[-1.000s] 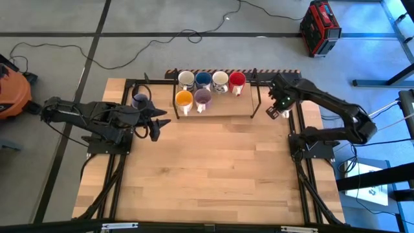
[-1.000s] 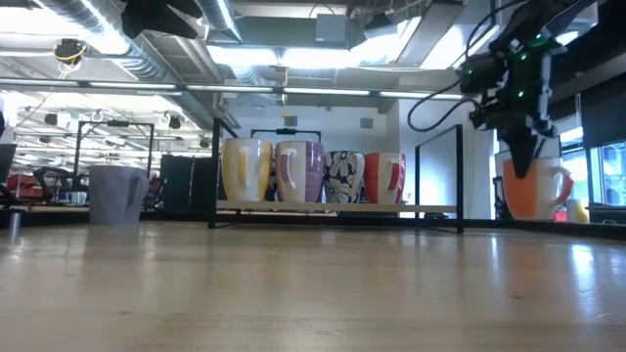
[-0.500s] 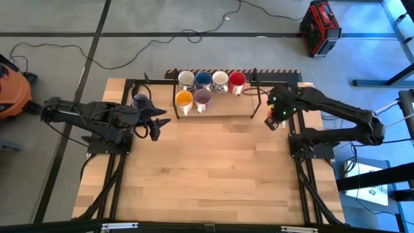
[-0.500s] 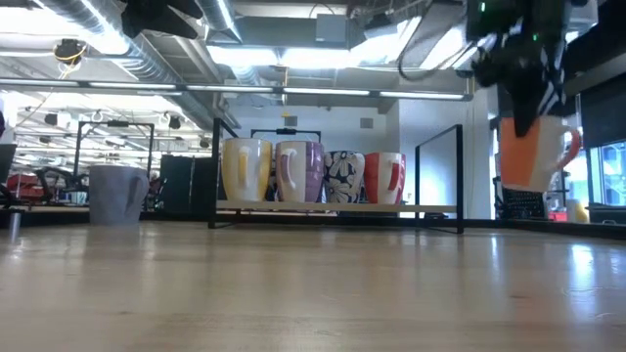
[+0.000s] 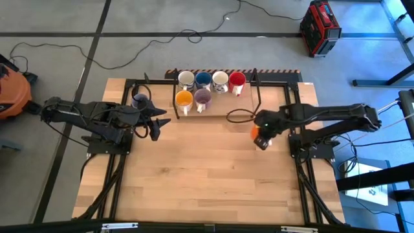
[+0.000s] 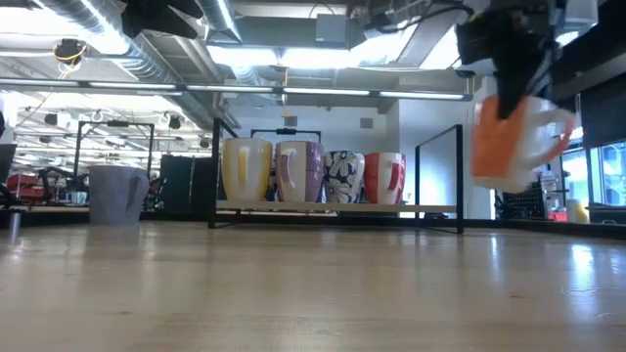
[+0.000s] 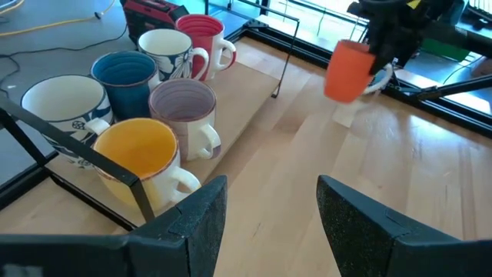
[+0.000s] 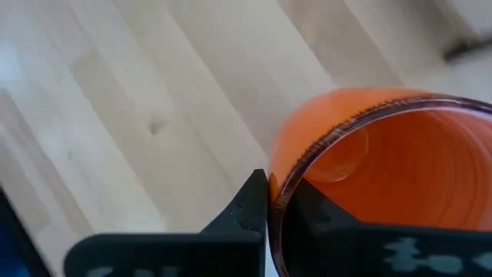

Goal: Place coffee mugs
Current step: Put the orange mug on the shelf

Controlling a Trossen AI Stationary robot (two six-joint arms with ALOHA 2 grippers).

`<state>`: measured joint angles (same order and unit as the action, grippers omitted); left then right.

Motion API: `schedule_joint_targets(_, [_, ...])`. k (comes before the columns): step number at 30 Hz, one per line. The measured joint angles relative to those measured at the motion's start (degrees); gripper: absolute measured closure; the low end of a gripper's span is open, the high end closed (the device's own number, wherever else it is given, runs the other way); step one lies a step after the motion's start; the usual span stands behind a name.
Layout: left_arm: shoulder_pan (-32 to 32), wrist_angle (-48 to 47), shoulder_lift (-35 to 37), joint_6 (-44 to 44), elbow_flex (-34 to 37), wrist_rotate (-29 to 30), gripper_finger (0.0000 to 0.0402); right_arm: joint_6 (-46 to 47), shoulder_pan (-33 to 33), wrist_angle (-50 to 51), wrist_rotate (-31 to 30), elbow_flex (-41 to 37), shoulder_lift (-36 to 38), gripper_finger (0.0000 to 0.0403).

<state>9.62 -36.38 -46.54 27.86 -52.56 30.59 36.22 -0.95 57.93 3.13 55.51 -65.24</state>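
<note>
Orange mug (image 5: 257, 134) pinched by its rim in the right gripper (image 5: 262, 131), one finger inside the wall and one outside, clenched tight on the thin edge. Carried clear of the table (image 5: 207, 181), hanging just under the fingers, handle turned away from the rack side in the low view. Well off to one side of that gripper, beyond a bare stretch of wood: low shelf (image 5: 220, 111) under a black wire frame, holding six mugs in two rows. Back row: cream mug (image 5: 186, 79), blue mug (image 5: 203, 79), white mug (image 5: 220, 79), red mug (image 5: 237, 80). Front row: yellow-orange mug (image 5: 184, 99) and purple mug (image 5: 202, 97), touching side by side.

Left gripper (image 5: 160, 125) released, fingers half open with nothing between them, hovering over the table across from the right gripper, pointing toward the shelf. Grey-lavender mug (image 5: 139, 100) standing upright just behind the left gripper, close beside that arm, apart from the shelf.

Red case (image 5: 319, 27) and loose cables on the floor, past the far edge of the table.
</note>
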Motion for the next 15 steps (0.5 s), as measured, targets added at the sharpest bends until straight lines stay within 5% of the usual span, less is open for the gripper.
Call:
schedule_joint_targets(7, [0.0, 0.0, 0.0, 0.0, 0.0, 0.0, 0.0205, -1.6, 2.5, -12.1, -0.5, 0.1, -9.4, 0.0400])
schedule_joint_targets(15, [0.0, -0.6, 0.0, 0.0, 0.0, 0.1, 0.0205, -6.7, 2.5, -9.3, -1.0, 9.8, -22.7, 0.0401])
